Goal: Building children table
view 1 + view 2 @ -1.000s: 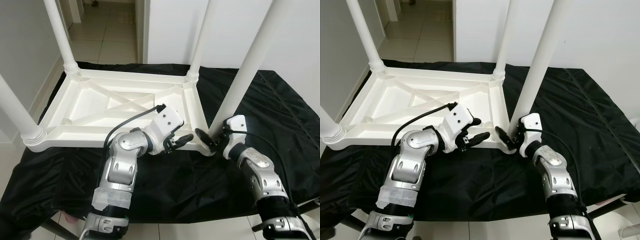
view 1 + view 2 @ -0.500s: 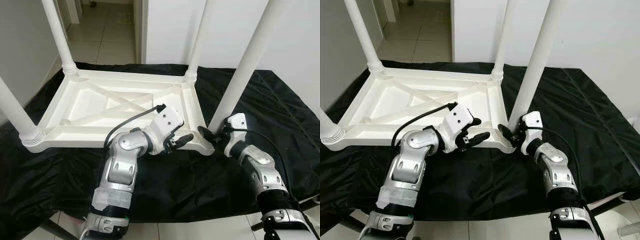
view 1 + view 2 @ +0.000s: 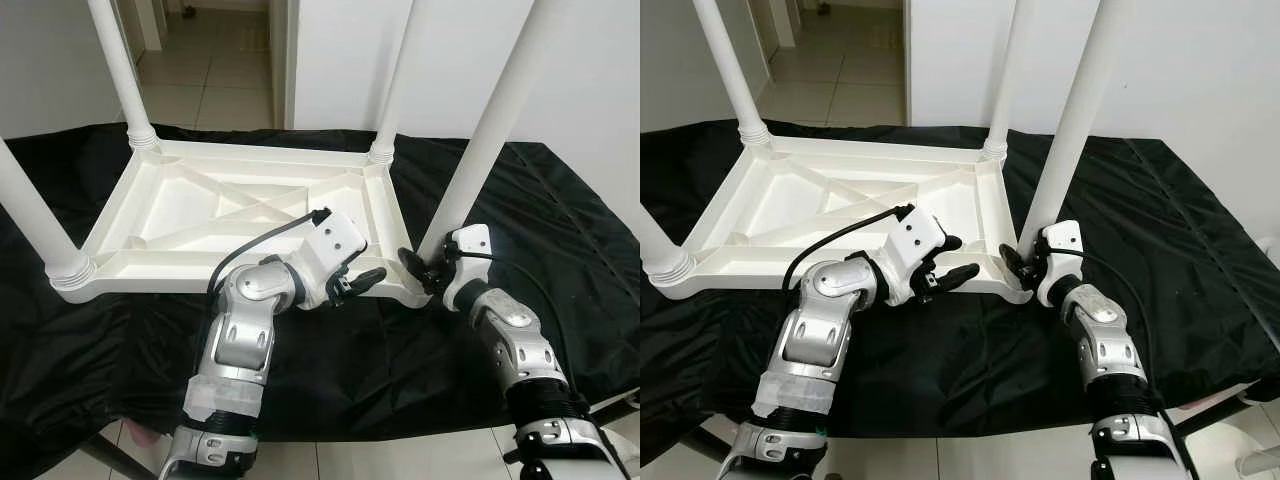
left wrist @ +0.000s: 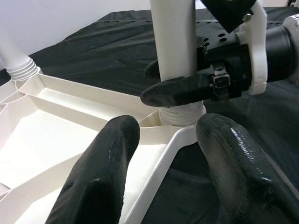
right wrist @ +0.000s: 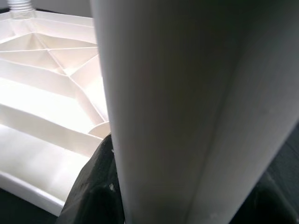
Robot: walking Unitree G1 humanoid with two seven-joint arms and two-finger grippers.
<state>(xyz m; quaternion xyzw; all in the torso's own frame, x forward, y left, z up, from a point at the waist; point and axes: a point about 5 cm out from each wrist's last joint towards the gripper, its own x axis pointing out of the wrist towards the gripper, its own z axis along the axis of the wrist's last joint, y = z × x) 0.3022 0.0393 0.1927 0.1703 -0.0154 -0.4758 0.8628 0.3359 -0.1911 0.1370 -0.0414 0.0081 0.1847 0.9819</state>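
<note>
A white plastic children's table (image 3: 200,215) lies upside down on a black cloth, its legs pointing up. My right gripper (image 3: 420,268) is shut on the base of the near-right leg (image 3: 490,130), right above its corner socket. In the left wrist view one right finger (image 4: 177,91) crosses in front of that leg (image 4: 173,42). The right wrist view sees the leg (image 5: 187,93) up close. My left gripper (image 3: 355,282) is open at the table's near rim, just left of that corner, fingers (image 4: 100,172) spread with nothing between them.
Three other legs stand in their sockets: far left (image 3: 120,70), far right (image 3: 395,80), near left (image 3: 35,225). The black cloth (image 3: 560,200) covers the work surface and drops off at the front edge. A white wall and a tiled doorway (image 3: 215,70) lie behind.
The view has shifted a little. My right forearm has drawn in closer to the near-right leg, its gripper staying at the leg's base. The left arm has not moved.
</note>
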